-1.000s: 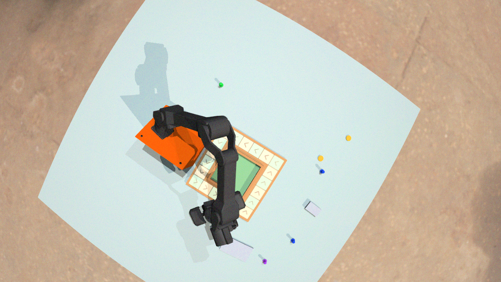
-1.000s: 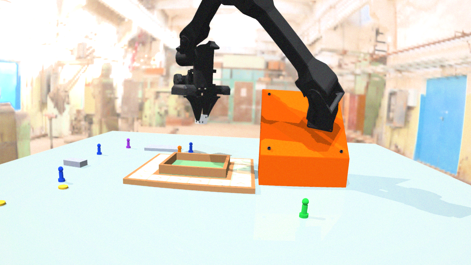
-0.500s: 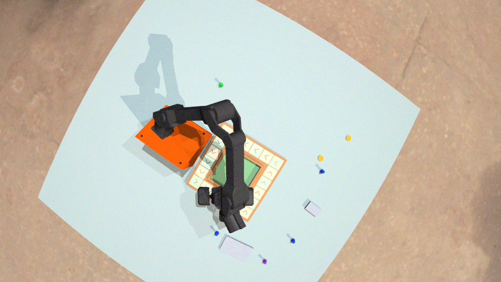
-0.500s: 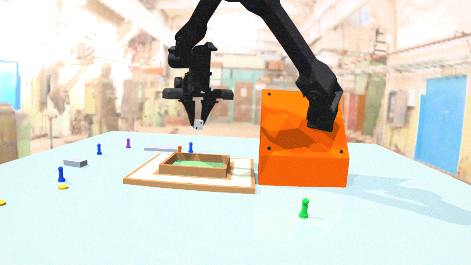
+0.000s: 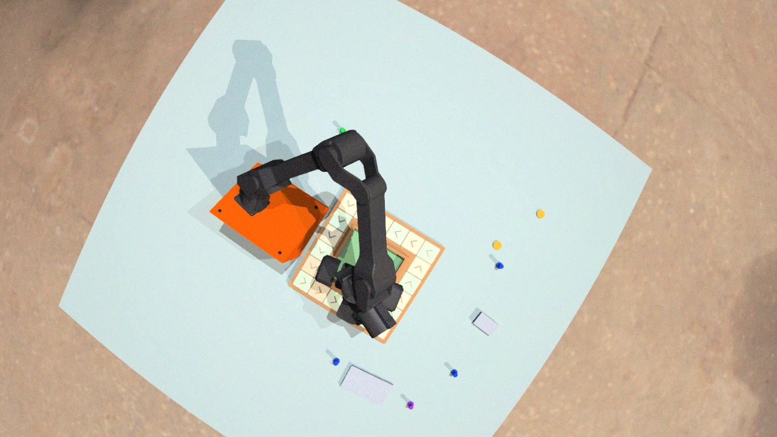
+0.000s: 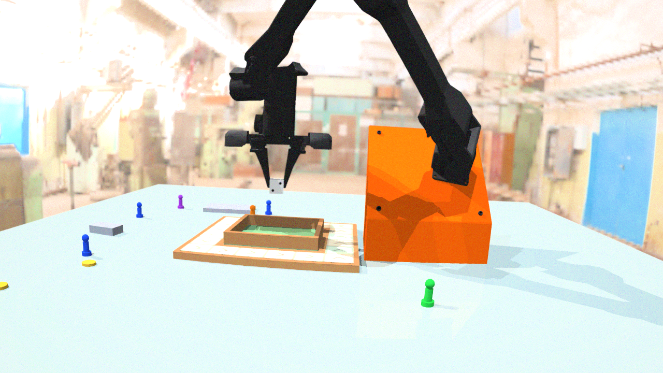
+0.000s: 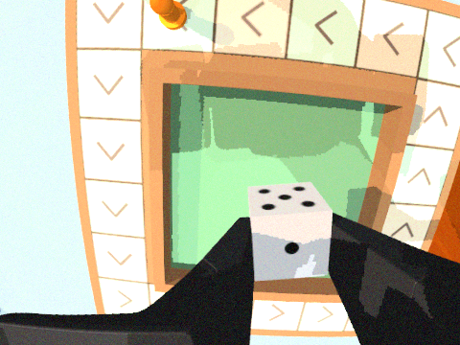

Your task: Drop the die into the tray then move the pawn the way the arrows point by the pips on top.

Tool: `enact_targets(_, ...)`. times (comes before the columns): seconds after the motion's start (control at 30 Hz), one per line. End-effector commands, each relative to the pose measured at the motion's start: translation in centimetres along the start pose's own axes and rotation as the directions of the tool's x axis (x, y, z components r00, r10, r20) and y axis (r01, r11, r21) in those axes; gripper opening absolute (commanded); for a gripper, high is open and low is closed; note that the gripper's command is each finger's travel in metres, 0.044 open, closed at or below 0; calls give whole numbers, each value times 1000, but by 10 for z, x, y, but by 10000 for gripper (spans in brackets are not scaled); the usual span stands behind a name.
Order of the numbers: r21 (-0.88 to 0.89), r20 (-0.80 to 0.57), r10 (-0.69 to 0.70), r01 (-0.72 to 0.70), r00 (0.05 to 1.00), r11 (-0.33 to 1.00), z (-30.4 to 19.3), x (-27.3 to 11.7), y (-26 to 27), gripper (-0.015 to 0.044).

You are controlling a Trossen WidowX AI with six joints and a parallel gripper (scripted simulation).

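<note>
My gripper [image 6: 276, 184] [image 7: 283, 225] is shut on the white die [image 6: 276, 186] [image 7: 290, 230] and holds it high above the dice tray. In the wrist view the die shows a five-pip face and a one-pip face. The dice tray [image 6: 273, 240] [image 7: 283, 64] has brown walls and a green floor, and sits in the middle of the board [image 6: 266, 266] [image 7: 111, 163] with its ring of arrowed squares. The orange pawn [image 6: 252, 209] [image 7: 172, 16] stands on a square beside one corner square. In the top view the arm hides the pawn, the die and the fingertips.
An orange block [image 5: 271, 233] [image 6: 426, 241] under the arm's base stands close beside the board. Around lie a green pawn [image 5: 342, 130] [image 6: 428, 294], a purple pawn [image 5: 410, 405] [image 6: 180, 202], several blue pawns, two yellow discs and two grey slabs, the larger [image 5: 366, 384] near a blue pawn [image 5: 335, 361].
</note>
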State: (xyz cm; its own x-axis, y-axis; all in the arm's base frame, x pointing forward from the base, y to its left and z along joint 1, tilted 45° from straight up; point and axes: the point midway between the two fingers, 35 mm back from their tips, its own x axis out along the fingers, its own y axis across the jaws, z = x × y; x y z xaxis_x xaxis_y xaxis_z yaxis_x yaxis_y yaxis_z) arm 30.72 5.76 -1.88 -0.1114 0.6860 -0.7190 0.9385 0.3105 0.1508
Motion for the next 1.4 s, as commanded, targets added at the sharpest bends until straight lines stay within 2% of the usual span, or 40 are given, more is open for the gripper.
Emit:
enact_targets(0.0, 105, -11, -1, 2, 1000, 994, -14, 4, -2, 0)
enact_targets(0.1, 165, -15, -1, 4, 1000, 986, -22, 7, -3, 0)
enact_targets(0.3, 170, 3, -14, 13, 1000, 985, -22, 8, -4, 0)
enact_targets(0.67, 194, 323, -160, 100, 933, 976, -19, 19, -13, 0)
enact_targets(0.87, 201, 505, -181, 89, 844, 976, -18, 21, -14, 0)
enact_targets(1.1, 180, 693, -145, 25, 707, 983, -18, 21, -14, 0)
enact_targets(1.27, 170, 727, -129, 5, 674, 985, -20, 19, -12, 0)
enact_targets(1.37, 170, 728, -128, 4, 674, 985, -38, -11, -1, 0)
